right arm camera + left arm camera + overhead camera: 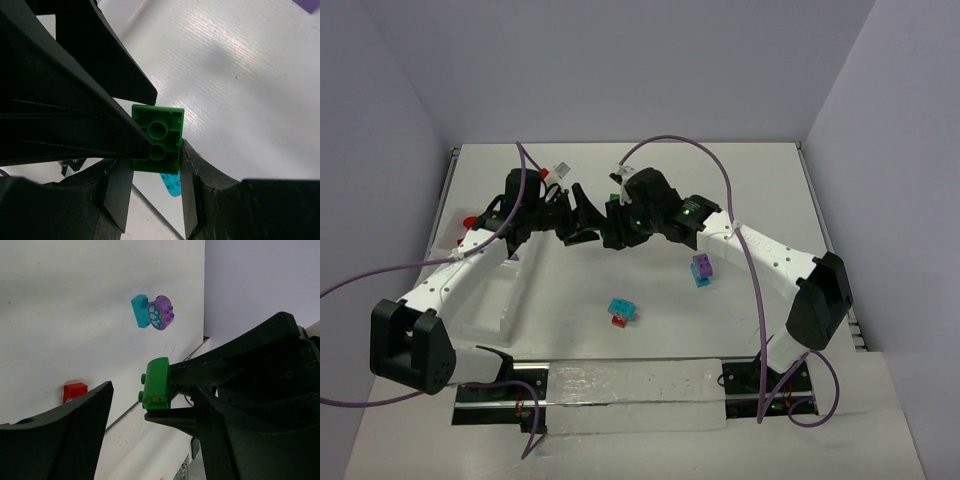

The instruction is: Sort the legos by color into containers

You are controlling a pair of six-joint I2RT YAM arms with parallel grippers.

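My right gripper [613,222] is shut on a green brick [612,198], held above the table; the right wrist view shows its hollow underside [157,137] between my fingers. My left gripper [587,216] is open and faces it, jaws wide on either side of the brick [157,384], with neither finger [75,100] against the brick's side. A purple-and-cyan pair [701,268] and a cyan-and-red pair [621,311] lie on the table. The clear tray [492,305] lies under my left arm.
A red brick [470,220] and a purple one [510,257] show at the tray's far end. The purple-and-cyan pair also shows in the left wrist view [155,317]. A low rail [620,385] runs along the near edge.
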